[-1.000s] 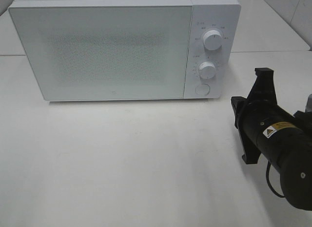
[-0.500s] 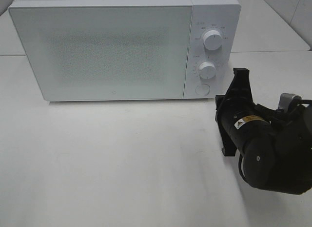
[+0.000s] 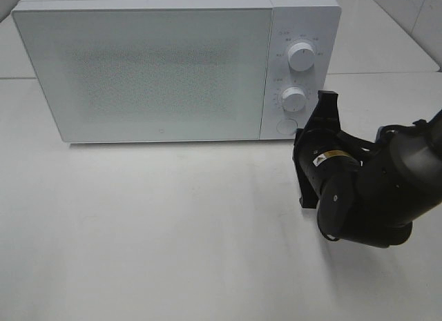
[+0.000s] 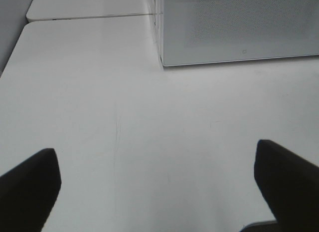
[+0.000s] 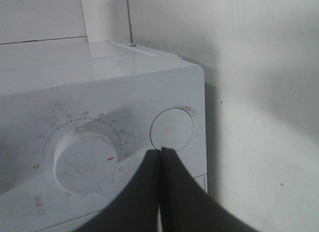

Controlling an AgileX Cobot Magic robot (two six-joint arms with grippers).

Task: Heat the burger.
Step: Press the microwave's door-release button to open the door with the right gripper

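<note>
The burger is out of view; the white microwave [image 3: 152, 65] stands at the back of the table with its door closed. My right gripper [image 3: 298, 136] is shut with nothing in it, its tips [image 5: 160, 151] held together just in front of the round button [image 5: 172, 129] at the bottom of the control panel. The lower knob [image 5: 84, 152] is just above that button. My left gripper [image 4: 155, 157] is open and empty over bare tabletop, with its dark fingers [image 4: 30, 182] far apart, short of the microwave's left corner [image 4: 164, 62].
Two white knobs [image 3: 302, 56] [image 3: 293, 99] sit above the round button [image 3: 286, 126] on the microwave's right panel. The white table [image 3: 159, 224] spreads out in front of the microwave. The bulky black right arm [image 3: 373, 197] hangs over the table's right side.
The right arm has swung left across the table towards the microwave's control panel, bringing its shut fingertips up to the round button. The left gripper's state is unchanged.
</note>
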